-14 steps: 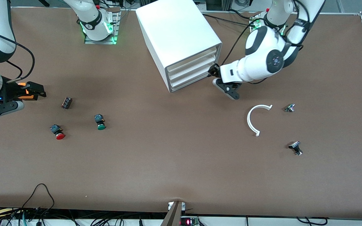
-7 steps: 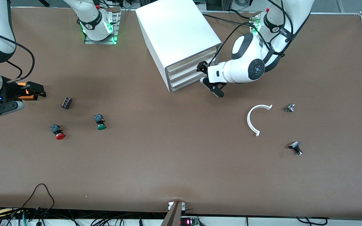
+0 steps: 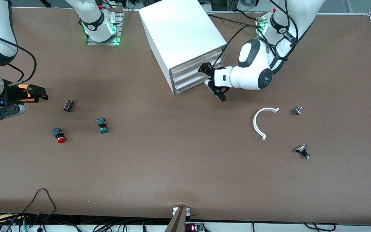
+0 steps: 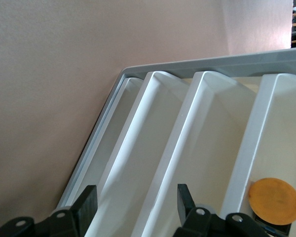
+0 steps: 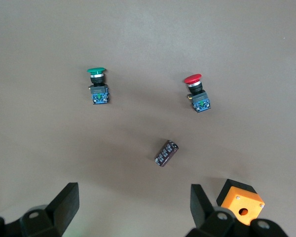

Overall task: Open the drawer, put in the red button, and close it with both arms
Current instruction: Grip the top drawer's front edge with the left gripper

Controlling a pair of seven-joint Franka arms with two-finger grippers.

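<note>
The white cabinet point(image 3: 185, 35) stands near the arms' bases, its stacked drawers point(image 3: 192, 75) all shut. My left gripper point(image 3: 208, 80) is open, right at the drawer fronts. In the left wrist view point(image 4: 136, 203) its fingers stand on either side of one sloped drawer lip point(image 4: 172, 148), not closed on it. The red button point(image 3: 60, 137) lies on its side toward the right arm's end of the table and shows in the right wrist view point(image 5: 196, 92). My right gripper point(image 3: 32, 102) hangs open and empty above the table near it, also seen in its wrist view point(image 5: 133, 203).
A green button point(image 3: 102, 126) point(image 5: 97, 87) and a dark striped cylinder point(image 3: 68, 105) point(image 5: 166, 152) lie beside the red one. A white curved strip point(image 3: 259, 124) and two small metal parts point(image 3: 297, 111) point(image 3: 303, 152) lie toward the left arm's end.
My left gripper has moved from beside the cabinet's corner to in front of the drawers. The right arm has barely moved.
</note>
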